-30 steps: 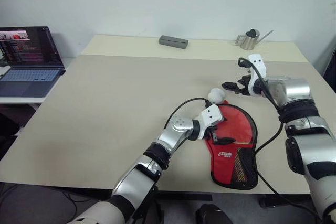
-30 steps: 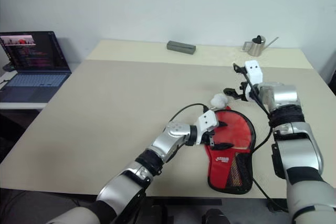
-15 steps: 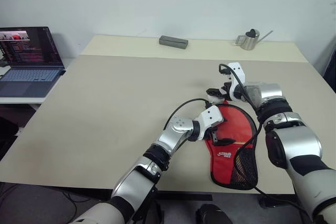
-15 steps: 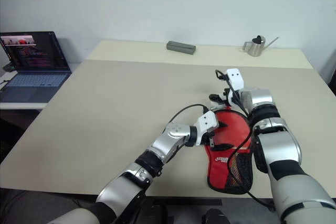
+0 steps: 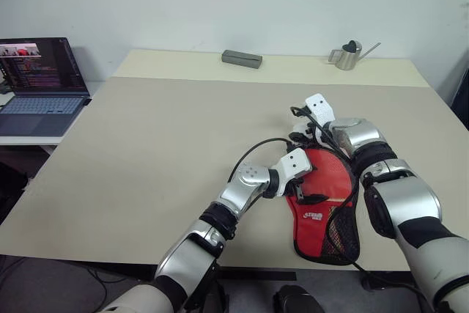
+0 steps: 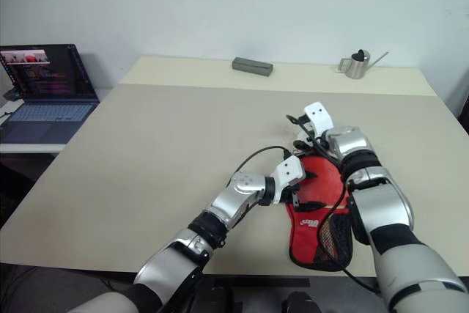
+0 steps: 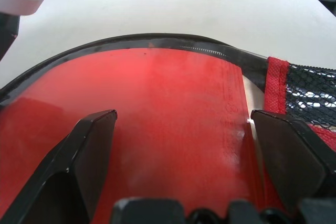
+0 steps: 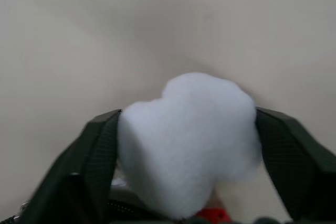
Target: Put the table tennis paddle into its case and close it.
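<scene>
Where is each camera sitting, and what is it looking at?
Head views (two eyes, same scene): on the robot's head, looking down over the table; both arms show, left gripper and right gripper over the case.
Left wrist view: on the left wrist, facing the red case close up, between its own black fingers, spread wide.
Right wrist view: on the right wrist, facing a white fluffy lump between its own fingers.
Shared: the head and left wrist views both show the case.

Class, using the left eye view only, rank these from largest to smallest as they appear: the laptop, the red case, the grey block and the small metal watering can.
1. laptop
2. red case
3. watering can and grey block: look alike, unranked.
</scene>
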Controlling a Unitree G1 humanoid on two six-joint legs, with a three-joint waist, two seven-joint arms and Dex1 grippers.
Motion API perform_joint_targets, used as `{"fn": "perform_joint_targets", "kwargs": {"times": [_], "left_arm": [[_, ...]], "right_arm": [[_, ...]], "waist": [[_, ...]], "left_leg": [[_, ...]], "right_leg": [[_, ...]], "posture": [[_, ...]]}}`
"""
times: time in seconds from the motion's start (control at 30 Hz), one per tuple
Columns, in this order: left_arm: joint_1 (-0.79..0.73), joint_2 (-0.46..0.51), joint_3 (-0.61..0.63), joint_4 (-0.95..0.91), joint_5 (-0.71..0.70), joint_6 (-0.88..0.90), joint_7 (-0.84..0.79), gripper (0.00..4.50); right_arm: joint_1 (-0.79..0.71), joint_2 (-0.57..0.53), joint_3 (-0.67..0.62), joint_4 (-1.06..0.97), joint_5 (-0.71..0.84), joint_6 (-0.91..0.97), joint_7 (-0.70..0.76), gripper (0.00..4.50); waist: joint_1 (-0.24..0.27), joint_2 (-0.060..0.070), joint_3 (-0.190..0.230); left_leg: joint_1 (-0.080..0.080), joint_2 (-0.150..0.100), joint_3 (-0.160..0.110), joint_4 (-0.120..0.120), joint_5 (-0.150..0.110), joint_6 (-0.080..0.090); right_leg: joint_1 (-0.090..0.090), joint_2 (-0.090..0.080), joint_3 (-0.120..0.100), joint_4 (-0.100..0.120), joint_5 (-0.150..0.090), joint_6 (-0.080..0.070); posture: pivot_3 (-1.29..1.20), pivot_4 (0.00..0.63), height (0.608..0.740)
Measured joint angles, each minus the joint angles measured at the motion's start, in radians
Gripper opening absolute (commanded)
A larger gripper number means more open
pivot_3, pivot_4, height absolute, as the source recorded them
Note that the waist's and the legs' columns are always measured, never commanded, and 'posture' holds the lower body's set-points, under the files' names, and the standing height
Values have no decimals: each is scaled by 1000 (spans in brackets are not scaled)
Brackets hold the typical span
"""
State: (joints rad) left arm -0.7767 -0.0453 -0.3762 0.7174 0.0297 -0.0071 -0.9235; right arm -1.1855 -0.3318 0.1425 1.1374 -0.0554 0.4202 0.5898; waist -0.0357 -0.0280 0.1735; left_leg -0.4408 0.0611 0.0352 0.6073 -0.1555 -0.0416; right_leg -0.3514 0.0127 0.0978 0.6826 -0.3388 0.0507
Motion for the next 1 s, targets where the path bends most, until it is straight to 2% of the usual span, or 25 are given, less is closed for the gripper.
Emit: {"fn": "perform_joint_targets", "kwargs": {"times": [0.2,0.37,0.7,1.0], "left_arm": [[4,-1,0,-4,10,0,0,4500],[10,2,0,-14,11,10,0,4500],[67,22,0,-87,11,35,-1,4500],[130,43,1,-169,3,75,-3,4500]], "right_arm": [[0,2,19,4,-42,-44,2,1058],[2,2,13,8,-42,-60,-5,314],[2,-15,-50,40,-39,-81,-111,222],[5,-56,-80,47,-40,-87,-117,221]], "waist": [[0,0,0],[0,0,0],[0,1,0],[1,1,-1]], "left_leg": [[0,0,0,0,0,0],[2,0,0,0,0,0],[2,1,0,-1,0,0],[4,0,-1,-1,0,0]], "right_leg": [[1,0,0,0,0,0],[2,0,0,0,0,0],[2,0,0,0,0,-1],[4,0,-1,0,0,-1]], "posture": [[0,150,740],[0,150,740],[0,150,740],[0,150,740]]}}
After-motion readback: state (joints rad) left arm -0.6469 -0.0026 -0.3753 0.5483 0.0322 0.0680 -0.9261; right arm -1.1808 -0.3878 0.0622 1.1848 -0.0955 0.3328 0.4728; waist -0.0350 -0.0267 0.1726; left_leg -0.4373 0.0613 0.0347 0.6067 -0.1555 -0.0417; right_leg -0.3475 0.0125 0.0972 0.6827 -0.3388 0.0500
